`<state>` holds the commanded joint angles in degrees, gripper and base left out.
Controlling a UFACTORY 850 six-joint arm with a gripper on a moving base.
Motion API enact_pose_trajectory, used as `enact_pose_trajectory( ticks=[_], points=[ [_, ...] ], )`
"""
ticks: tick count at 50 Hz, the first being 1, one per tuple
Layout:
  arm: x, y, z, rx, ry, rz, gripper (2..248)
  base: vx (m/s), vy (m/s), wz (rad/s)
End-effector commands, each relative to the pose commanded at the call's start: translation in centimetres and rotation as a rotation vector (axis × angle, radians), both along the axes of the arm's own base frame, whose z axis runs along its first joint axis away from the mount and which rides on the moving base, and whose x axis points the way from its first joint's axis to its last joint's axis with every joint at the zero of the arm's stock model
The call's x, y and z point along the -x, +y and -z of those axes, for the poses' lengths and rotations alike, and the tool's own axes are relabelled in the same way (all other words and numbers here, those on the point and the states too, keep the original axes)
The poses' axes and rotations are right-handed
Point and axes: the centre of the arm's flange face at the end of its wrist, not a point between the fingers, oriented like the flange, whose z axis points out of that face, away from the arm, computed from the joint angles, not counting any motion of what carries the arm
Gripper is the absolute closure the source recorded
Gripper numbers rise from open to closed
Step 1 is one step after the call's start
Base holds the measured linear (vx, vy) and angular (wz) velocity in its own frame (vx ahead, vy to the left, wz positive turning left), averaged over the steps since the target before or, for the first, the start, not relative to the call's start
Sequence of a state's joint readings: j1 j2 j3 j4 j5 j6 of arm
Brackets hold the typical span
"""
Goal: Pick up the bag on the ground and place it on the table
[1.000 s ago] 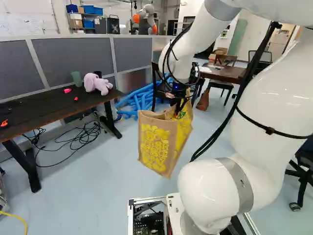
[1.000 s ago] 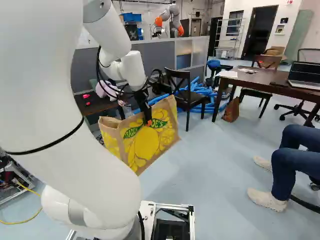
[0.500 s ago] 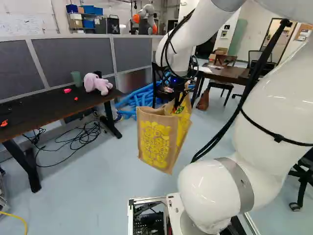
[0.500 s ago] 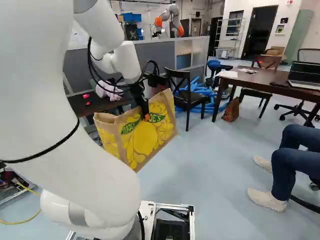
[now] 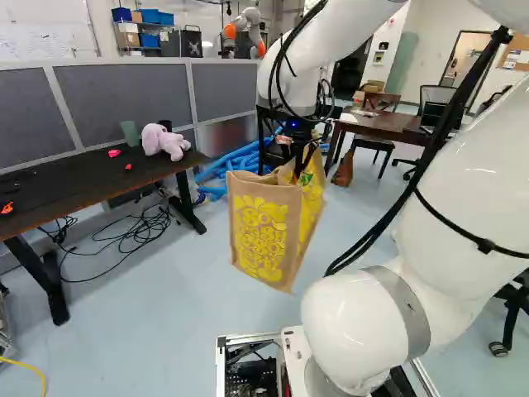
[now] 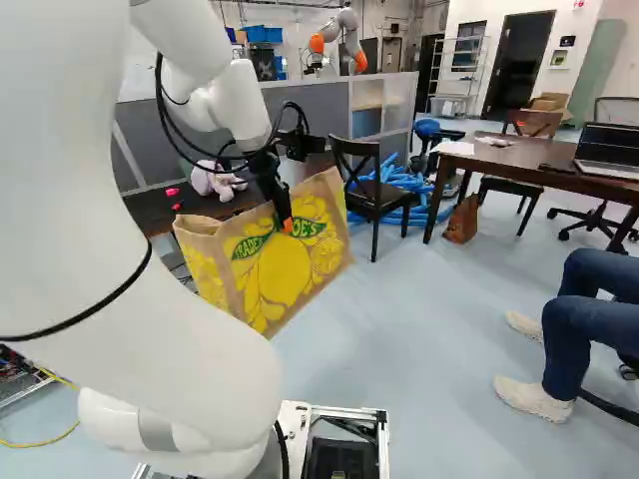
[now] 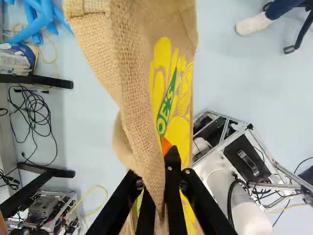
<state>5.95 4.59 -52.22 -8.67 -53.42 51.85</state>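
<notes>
Gripped in the hand (image 6: 287,222), the bag (image 5: 263,236) has swung slightly left above the floor (image 5: 173,331), towards the left desk (image 5: 83,182); it probably must rise further to clear the top.

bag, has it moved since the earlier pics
Yes: in the right base view, the bag has shifted left and slightly up relative to the black chair.

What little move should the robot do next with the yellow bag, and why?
I'd probably lift the bag a bit higher before going sideways to the dark table. The gripper is shut on the bag's rim, so it's off the floor, but its bottom seems to hang lower than the tabletop and might bump the edge.
</notes>
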Motion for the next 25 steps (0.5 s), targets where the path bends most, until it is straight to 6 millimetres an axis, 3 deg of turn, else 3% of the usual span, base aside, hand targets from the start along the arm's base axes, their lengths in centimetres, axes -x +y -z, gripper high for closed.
enact_pose_trajectory(
  ticks=[25],
  points=[
    [-0.1,1.2,-4.0,0.042,0.048,-0.03,228,0.0,0.0,0.0]
  ],
)
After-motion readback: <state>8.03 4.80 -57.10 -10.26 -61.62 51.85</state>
